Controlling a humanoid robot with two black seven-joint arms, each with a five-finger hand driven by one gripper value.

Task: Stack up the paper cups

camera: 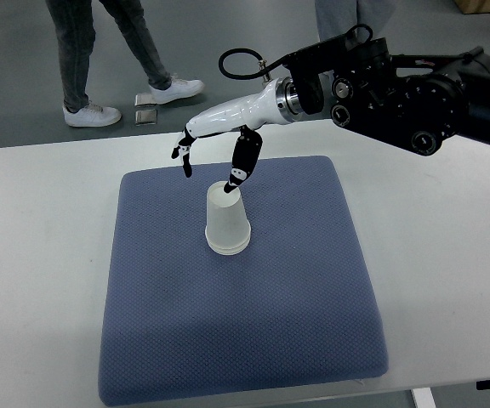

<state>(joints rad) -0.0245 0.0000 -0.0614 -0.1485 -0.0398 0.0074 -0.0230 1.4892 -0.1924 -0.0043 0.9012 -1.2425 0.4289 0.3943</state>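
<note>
Right hand hanging loose, fingers spread, holding nothing; thumb tip above top of upside-down paper cup sitting just below it on blue mat. Cup looks light, thin-walled (I'd say crushes easily), so I'd pinch the sides gently.

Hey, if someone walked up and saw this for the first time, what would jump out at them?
First the white paper cup, upside down on the blue mat at the table's middle. Right above it hangs the right hand, white with black fingers spread, thumb tip above the cup's upturned base. Behind the table, a person's legs in white sneakers stand on the grey floor.
</note>
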